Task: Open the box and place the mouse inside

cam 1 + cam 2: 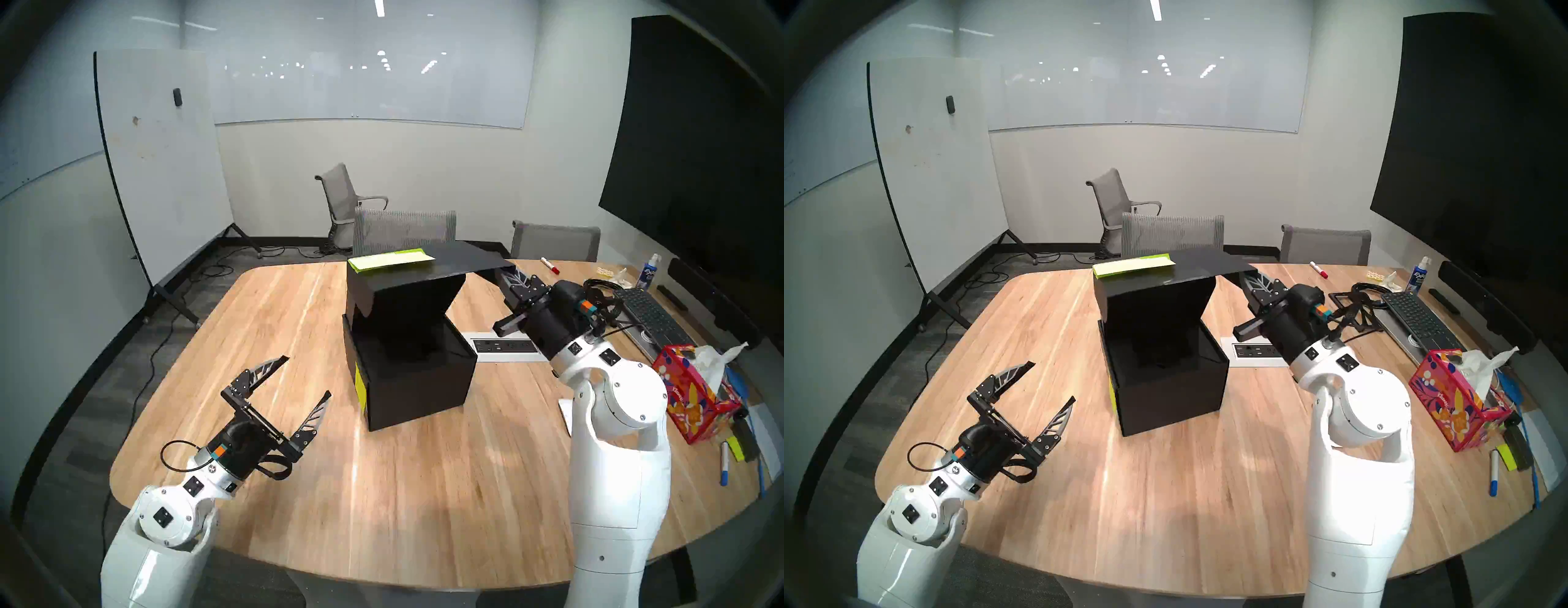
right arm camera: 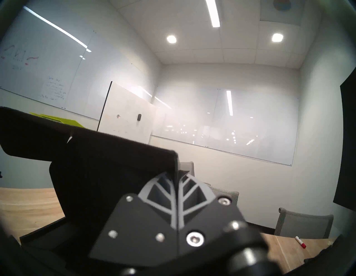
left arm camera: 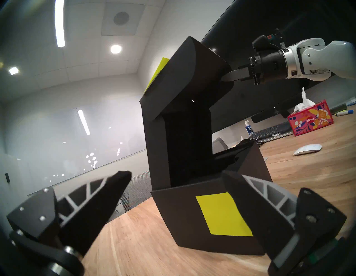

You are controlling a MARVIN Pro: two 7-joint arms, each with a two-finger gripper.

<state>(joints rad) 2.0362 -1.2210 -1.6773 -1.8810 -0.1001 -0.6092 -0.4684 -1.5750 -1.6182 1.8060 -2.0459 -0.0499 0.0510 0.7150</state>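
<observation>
— Where's the matte black cardboard box [image 1: 418, 373] with yellow sticky notes?

— Near the middle of the light wooden table [image 1: 382, 488], standing upright. Flap lid [image 1: 445, 271] raised and folded over above the opening, more yellow notes lying on its top panel. One yellow note on the side wall facing the left arm. Dark insert visible inside, details lost in shadow.

— And the small smooth white rounded mouse [image 3: 307, 149]?

— Flat on the table, seen whole only in the left wrist view — beyond the box, well apart from it, nearer the red floral tissue box [image 3: 310, 120]. Mostly hidden in the left head view, hidden in the right.

— Right gripper [image 1: 509, 278]?

— Raised at the lid's free edge, on the box's right. Fingers pressed together, pinching that black flap edge between them — clear in the right wrist view.

— Left gripper [image 1: 303, 380]?

— Hanging above the table left of the box, near it but apart. Fingers spread wide, nothing between them, pointed toward the box's noted side.

— Anything else around?

— Dark keyboard [image 1: 651, 316] along the right edge, white-capped spray bottle [image 1: 648, 271] past it, red-capped marker [image 1: 550, 265] behind the box, power strip panel [image 1: 505, 344] set into the tabletop. Grey mesh chairs [image 1: 405, 231] at the far side.
</observation>
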